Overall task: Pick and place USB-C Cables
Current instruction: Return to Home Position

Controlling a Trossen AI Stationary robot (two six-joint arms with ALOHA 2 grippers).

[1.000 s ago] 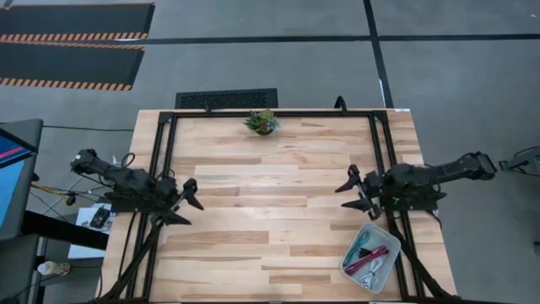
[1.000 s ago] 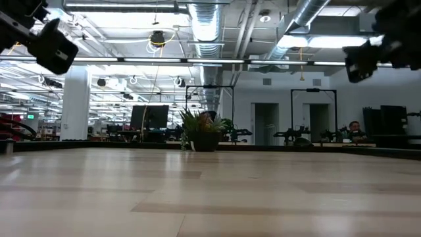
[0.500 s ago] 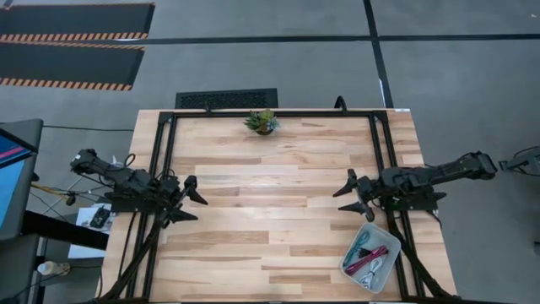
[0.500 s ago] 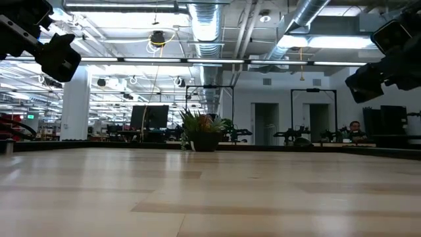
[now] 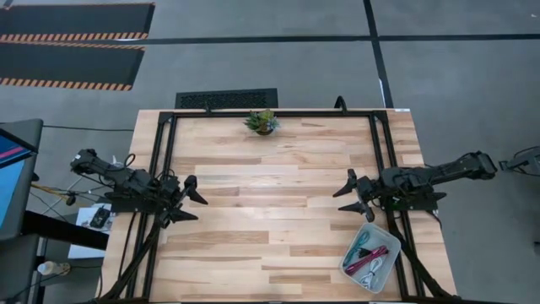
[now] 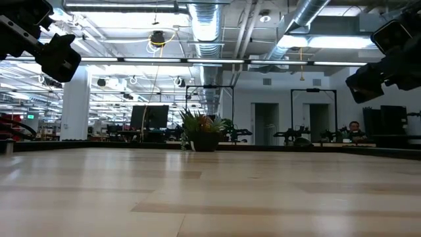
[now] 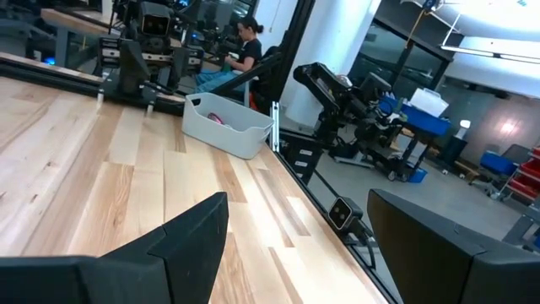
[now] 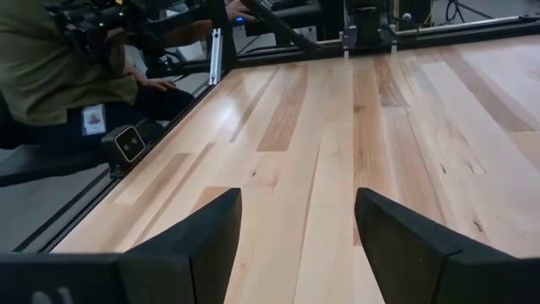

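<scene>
The USB-C cables lie inside a grey bin (image 5: 381, 233) near the table's near right corner. A teal coil (image 5: 362, 243) and a maroon one (image 5: 374, 255) show clearly, with a white one (image 5: 372, 274) beside them. The black one I cannot make out. In the left wrist view the bin (image 7: 229, 133) stands far across the table with a bit of maroon cable (image 7: 214, 118) over its rim. My left gripper (image 5: 191, 200) hovers open over the table's left side. My right gripper (image 5: 347, 192) hovers open over the right side, just beyond the bin's far end.
A small potted plant (image 5: 262, 122) stands at the middle of the far edge. A black frame (image 5: 166, 160) runs along the table's sides. The wood between the two grippers (image 5: 270, 198) is bare. A person in an olive shirt (image 8: 46, 67) sits beyond the table's near side.
In the first half second my right gripper dropped a little, shifted slightly toward the table's left and turned level, and my left gripper sank slightly. Both have kept still since. The cables have stayed in the bin.
</scene>
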